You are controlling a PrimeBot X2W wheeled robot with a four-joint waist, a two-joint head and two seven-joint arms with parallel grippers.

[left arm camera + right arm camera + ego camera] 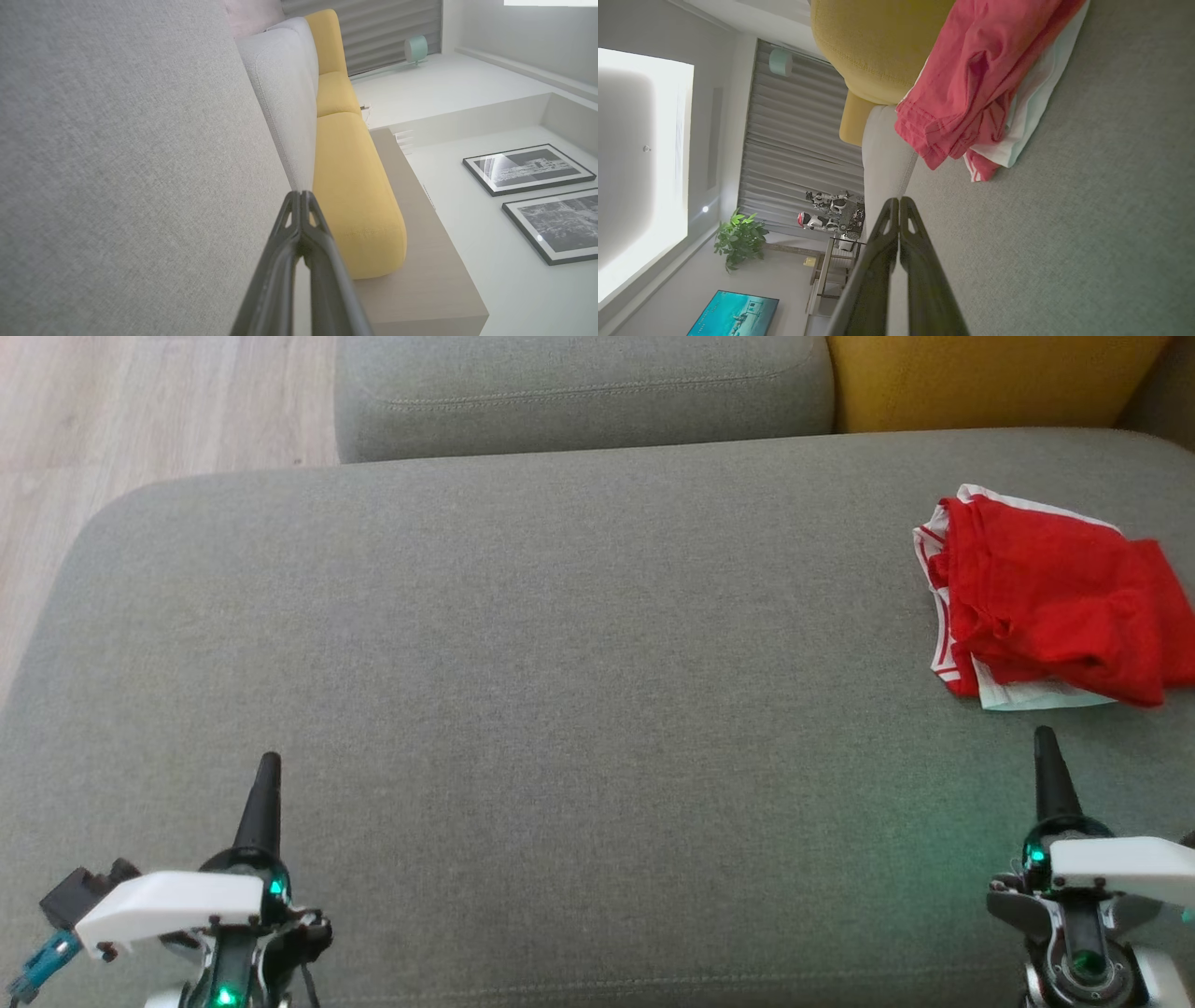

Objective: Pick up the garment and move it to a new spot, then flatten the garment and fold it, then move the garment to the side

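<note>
Nearest me, my left gripper (269, 767) sits at the lower left, its two long dark fingers pressed together into one tapered spike, holding nothing. The left wrist view shows the same tips meeting. My right gripper (1046, 739), at the lower right, is likewise pinched tight and empty, its point aimed toward the garment.

Under both spreads the grey sofa seat (560, 663), a broad cushion with rounded corners in coarse, matte woven fabric. Near its right edge, just beyond the right gripper, lies the red garment (1055, 602). It is a soft, crumpled heap of red cloth with white striped trim, and a pale layer pokes out underneath. Only a short stretch of grey weave separates it from the fingertips.

Farther back stand a grey back cushion (579, 392) with a stitched seam and a mustard-yellow cushion (990, 378) behind the garment. Pale wood flooring (140, 420) shows at the upper left. Far off, the right wrist view catches pleated grey curtains (798, 140), a potted plant (740, 238) and a glowing screen (733, 315).
</note>
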